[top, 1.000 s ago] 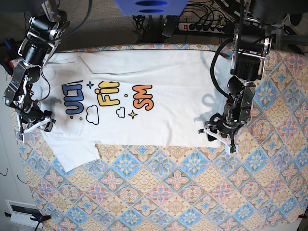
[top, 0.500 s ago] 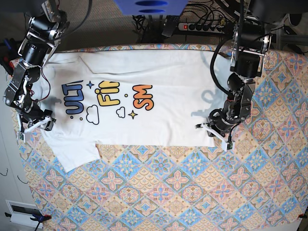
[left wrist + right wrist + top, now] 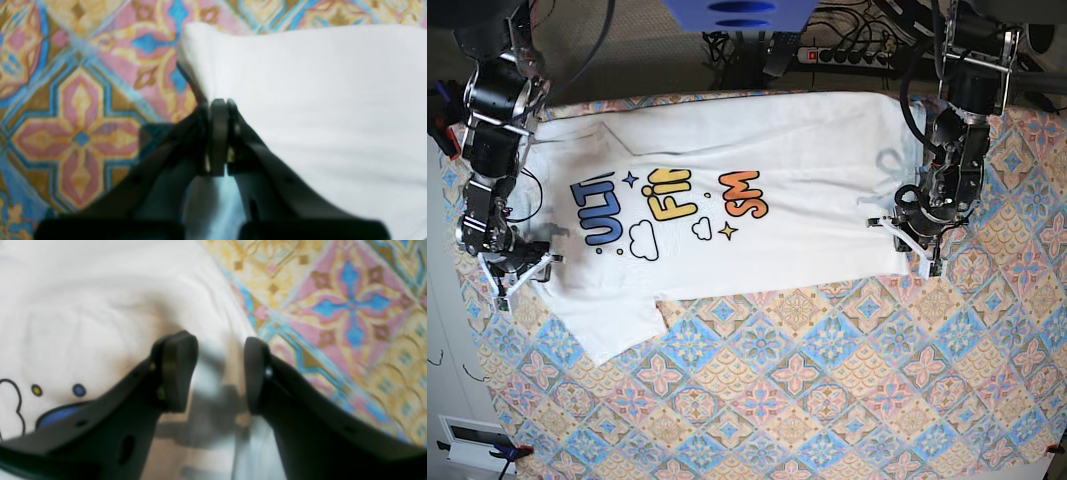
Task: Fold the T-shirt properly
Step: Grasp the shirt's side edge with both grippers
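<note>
Shifted slightly sideways since the earlier frame, the T-shirt [image 3: 757,160] lies flat; left gripper [image 3: 218,106] is clamped on its hem corner, right gripper [image 3: 220,373] gapes over the collar end, so folding can begin.

Bright, even indoor light from above. The base view is sharp; each arm casts a soft grey shadow on the white T-shirt [image 3: 757,210]. Both wrist views are soft and blurred, worst on the dark fingers [image 3: 173,370] nearest the lens. The tablecloth [image 3: 76,110] pattern looks smeared. The white cloth is nearly washed out.
</note>
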